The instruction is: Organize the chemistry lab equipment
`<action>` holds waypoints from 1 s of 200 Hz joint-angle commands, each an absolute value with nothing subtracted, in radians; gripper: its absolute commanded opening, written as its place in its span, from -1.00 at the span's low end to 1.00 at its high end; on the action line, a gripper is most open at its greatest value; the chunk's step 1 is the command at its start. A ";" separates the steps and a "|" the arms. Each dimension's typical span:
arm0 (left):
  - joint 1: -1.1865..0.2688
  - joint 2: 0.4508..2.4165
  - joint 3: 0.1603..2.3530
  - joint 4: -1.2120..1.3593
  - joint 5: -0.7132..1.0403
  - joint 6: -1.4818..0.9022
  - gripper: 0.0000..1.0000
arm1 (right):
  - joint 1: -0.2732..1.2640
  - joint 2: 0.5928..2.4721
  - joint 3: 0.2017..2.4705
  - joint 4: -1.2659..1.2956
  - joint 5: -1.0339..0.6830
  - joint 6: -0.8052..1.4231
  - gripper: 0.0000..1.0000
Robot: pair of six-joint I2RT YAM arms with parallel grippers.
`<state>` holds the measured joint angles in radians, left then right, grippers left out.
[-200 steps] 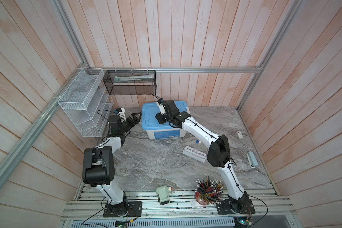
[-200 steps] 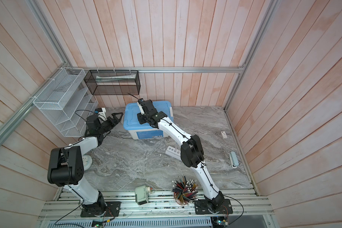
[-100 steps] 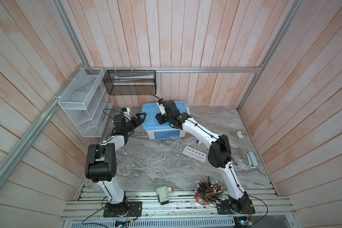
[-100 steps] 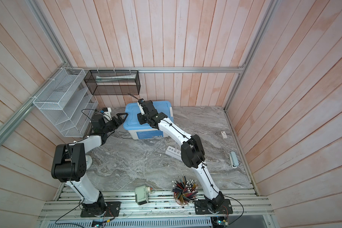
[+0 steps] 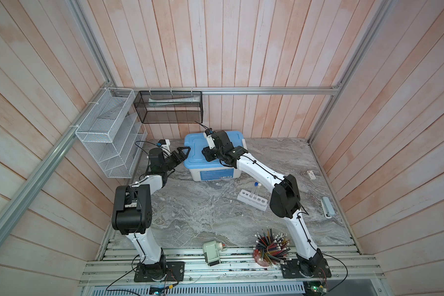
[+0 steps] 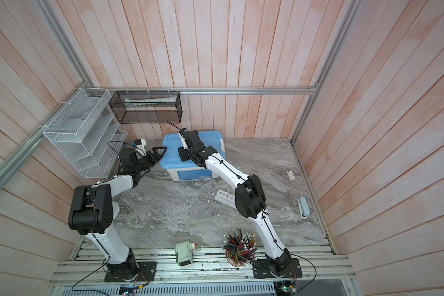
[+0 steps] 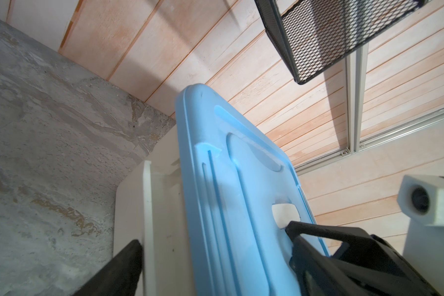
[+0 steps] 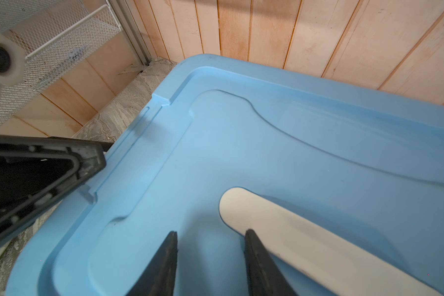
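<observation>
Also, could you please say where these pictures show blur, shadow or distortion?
Left wrist view: the black mesh basket casts a dark shadow on the wall; one finger of the left tool is smeared. Right wrist view: that tool looks soft. Both top views: sharp, walls splaying outward.

A blue-lidded white box (image 5: 194, 151) sits directly beneath the right gripper (image 5: 205, 156), its lid edge at the left gripper (image 5: 183, 154). A black mesh basket (image 5: 169, 112) hangs above both, and a white wire shelf (image 5: 108, 138) hangs to the left of the left gripper. A red pencil cup (image 5: 271, 248) and a green sharpener (image 5: 212, 253) sit well apart from both.
</observation>
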<state>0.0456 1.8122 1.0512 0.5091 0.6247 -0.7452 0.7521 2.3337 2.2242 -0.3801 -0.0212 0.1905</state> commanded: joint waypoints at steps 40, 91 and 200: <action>0.035 1.812 1.101 0.519 0.692 -0.723 0.64 | 0.769 2.353 2.181 -0.442 -0.048 0.212 -0.12; 0.034 1.781 1.126 0.456 0.678 -0.671 0.42 | 0.769 2.354 2.174 -0.434 -0.050 0.219 -0.12; -0.007 1.723 1.205 0.262 0.610 -0.503 0.31 | 0.771 2.349 2.142 -0.406 -0.056 0.230 -0.13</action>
<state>0.0395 1.7943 1.1435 0.2604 0.5697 -0.5770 0.7521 2.3241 2.1902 -0.3344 -0.0235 0.2092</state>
